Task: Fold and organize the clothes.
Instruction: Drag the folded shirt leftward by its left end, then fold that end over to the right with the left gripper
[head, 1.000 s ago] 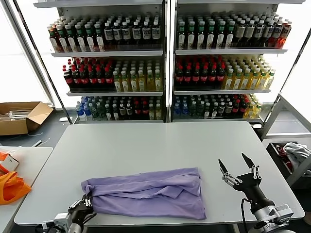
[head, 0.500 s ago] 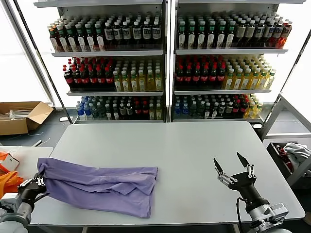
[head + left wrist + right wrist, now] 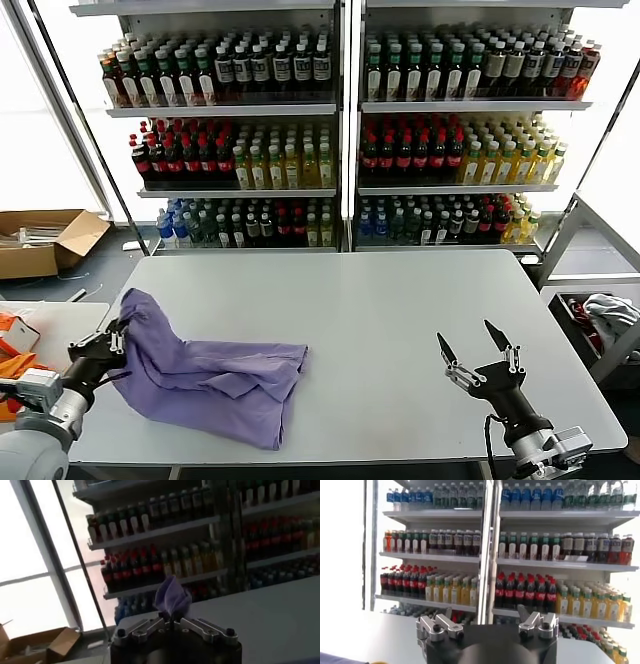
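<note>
Head view: a grey table (image 3: 380,320) stands in front of shelves (image 3: 340,110) packed with bottles.
Shirt: the lavender shirt (image 3: 215,370) lies bunched and wrinkled on the table's left half, near the front edge; one corner is lifted off the surface at the left edge.
Shirt's spread: from the raised corner it fans out to the right and toward the front edge, ending just short of the table's middle.
Left gripper: the left gripper (image 3: 105,345) is at the table's left edge, clenched on the raised corner of the shirt.
Left wrist view: a tuft of the shirt (image 3: 172,597) sticks up from between the closed fingers (image 3: 150,626).
Right gripper: the right gripper (image 3: 470,348) hovers over the right front of the table, released, fingers spread wide and pointing up, holding nothing, well apart from the shirt.
Right wrist view: the spread fingers (image 3: 440,625) face the bottle shelves (image 3: 520,560).
Left of the table: an orange bag (image 3: 10,370) sits on a side surface; a cardboard box (image 3: 45,240) lies on the floor farther back.
</note>
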You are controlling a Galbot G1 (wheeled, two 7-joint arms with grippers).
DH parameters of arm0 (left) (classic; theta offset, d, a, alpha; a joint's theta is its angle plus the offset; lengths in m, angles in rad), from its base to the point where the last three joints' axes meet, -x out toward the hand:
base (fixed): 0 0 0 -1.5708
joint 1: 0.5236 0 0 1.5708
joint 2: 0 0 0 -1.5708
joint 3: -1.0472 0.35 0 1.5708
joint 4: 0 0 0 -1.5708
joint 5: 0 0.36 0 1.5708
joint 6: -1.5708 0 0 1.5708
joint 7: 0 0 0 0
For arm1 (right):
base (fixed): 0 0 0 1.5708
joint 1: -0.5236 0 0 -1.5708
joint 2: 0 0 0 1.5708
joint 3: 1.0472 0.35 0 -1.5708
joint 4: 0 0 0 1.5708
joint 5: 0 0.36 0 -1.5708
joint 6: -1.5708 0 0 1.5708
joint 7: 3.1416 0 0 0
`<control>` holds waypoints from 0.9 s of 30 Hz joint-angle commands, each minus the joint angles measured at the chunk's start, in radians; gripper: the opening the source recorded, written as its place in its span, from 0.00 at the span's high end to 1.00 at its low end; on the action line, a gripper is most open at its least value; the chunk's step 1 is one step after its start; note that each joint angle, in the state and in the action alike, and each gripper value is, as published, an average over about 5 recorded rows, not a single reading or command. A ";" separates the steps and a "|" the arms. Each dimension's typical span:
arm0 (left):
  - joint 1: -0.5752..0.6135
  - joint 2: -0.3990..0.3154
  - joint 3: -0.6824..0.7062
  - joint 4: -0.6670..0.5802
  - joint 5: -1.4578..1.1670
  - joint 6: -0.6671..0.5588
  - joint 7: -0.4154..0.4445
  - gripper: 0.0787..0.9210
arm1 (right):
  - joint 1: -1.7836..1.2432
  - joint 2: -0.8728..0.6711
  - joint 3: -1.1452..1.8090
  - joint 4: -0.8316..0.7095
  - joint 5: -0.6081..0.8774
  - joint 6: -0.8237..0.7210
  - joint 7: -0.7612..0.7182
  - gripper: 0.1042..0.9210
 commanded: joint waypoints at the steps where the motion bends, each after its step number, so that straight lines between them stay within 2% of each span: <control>1: -0.078 0.021 0.343 -0.067 -0.095 0.024 -0.003 0.98 | -0.016 0.013 -0.005 -0.005 -0.010 0.002 0.000 0.12; 6: -0.114 0.011 0.430 -0.021 -0.107 0.024 -0.005 0.98 | -0.014 0.031 -0.015 -0.004 -0.029 -0.002 0.001 0.12; 13: -0.091 -0.064 0.505 0.038 -0.047 0.016 0.005 0.98 | -0.018 0.037 -0.009 0.003 -0.038 -0.007 0.003 0.12; 21: -0.111 -0.111 0.550 0.087 0.005 0.013 0.026 0.96 | -0.007 0.048 -0.025 0.019 -0.046 -0.022 0.003 0.12; 24: -0.122 -0.129 0.540 0.098 0.029 0.000 0.039 0.91 | -0.006 0.053 -0.034 0.021 -0.056 -0.024 0.003 0.12; 27: -0.110 -0.120 0.508 0.065 0.055 -0.017 0.073 0.79 | -0.007 0.051 -0.036 0.022 -0.057 -0.023 0.001 0.12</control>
